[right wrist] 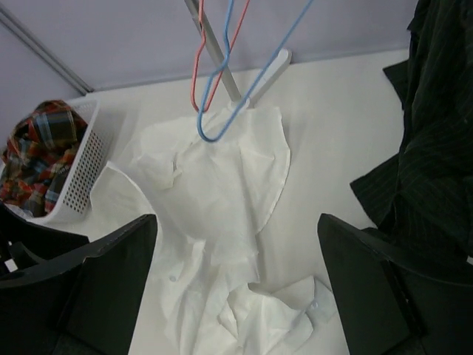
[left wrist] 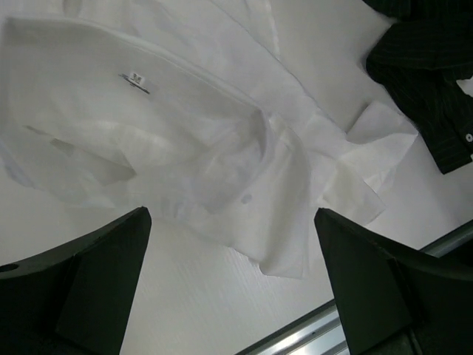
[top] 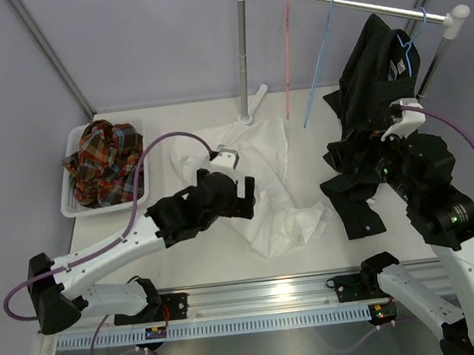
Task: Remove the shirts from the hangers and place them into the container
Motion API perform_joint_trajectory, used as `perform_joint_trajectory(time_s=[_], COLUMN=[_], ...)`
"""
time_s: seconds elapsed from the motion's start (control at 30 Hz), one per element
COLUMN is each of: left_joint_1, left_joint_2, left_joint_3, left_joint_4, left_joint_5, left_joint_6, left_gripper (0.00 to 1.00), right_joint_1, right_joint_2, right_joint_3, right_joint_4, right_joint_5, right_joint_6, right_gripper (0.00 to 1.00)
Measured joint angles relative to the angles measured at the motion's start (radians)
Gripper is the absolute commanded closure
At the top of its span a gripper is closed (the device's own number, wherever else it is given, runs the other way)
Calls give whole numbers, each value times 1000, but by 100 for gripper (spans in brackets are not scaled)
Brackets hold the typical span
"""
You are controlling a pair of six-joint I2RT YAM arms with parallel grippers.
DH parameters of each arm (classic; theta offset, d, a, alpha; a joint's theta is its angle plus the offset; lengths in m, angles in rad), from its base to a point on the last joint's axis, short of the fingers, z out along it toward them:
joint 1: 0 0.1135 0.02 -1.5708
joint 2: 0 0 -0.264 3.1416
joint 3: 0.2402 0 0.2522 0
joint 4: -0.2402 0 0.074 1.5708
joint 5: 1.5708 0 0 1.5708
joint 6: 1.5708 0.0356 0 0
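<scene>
Far left: container (top: pixel 96 211) holds plaid shirt (top: pixel 104 162). White shirt (top: pixel 263 183) lies crumpled at centre of table (top: pixel 187 263); left gripper (left wrist: pixel 230 218) above it, jaws wide, empty. Black shirt (top: pixel 374 70) hangs from light blue hanger (top: pixel 410 45) at right end of rail (top: pixel 354 4), tail on table. Right gripper (right wrist: pixel 236 222) beside it, jaws wide, empty.

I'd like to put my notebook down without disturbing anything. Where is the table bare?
A bare strip of table runs between the white shirt and the black shirt. Another lies along the near edge, in front of the white shirt. The basket is full of the plaid shirt.
</scene>
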Motion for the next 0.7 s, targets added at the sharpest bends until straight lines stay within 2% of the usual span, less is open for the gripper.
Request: perform_joint_trajectory(time_s=[0.13, 0.23, 0.43, 0.7], left_joint_1=[-134, -172, -152, -47], left_joint_2=[117, 237, 438, 616], left_joint_3=[11, 37, 66, 132], left_joint_4=[2, 11, 67, 130], left_joint_5=[-107, -163, -238, -265], left_joint_6=[-87, -135, -193, -235], left_gripper=[1, 1, 1, 2], right_joint_1=[0, 0, -1, -1], right_joint_2=[-31, -63, -139, -208], right_joint_3=[-117, -182, -247, -299], right_joint_4=[0, 0, 2, 2], right_joint_5=[-45, -74, -118, -138], right_joint_6=[8, 16, 26, 25], right_gripper=[1, 1, 1, 1])
